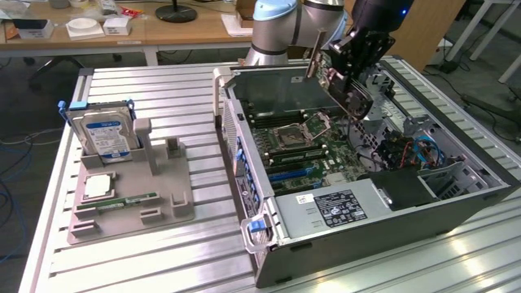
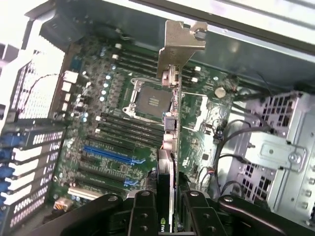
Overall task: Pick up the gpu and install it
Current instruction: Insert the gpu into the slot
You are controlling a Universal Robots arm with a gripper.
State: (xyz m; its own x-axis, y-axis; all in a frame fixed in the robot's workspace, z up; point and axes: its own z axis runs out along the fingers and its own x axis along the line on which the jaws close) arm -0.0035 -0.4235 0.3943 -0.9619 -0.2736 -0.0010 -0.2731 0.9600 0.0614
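Observation:
The gpu (image 1: pixel 330 76) hangs tilted above the open computer case (image 1: pixel 366 210), with its silver bracket (image 1: pixel 313 56) pointing toward the case's back wall. My gripper (image 1: pixel 355 91) is shut on the gpu, holding the card from above. In the wrist view the gpu (image 2: pixel 170 142) runs edge-on between my black fingers (image 2: pixel 142 211), and its bracket (image 2: pixel 179 44) sits at the far end. Below the card lies the motherboard (image 2: pixel 113 132) with its blue expansion slots (image 2: pixel 110 155). The card is apart from the board.
A grey fixture tray (image 1: pixel 167 201) at the exterior view's left holds an upright silver hard drive (image 1: pixel 102 131), a processor chip (image 1: pixel 96 186) and a green memory stick (image 1: pixel 122 201). Inside the case stand a drive cage (image 2: pixel 280 147), cables (image 1: pixel 419 152) and the processor socket (image 1: pixel 291 135).

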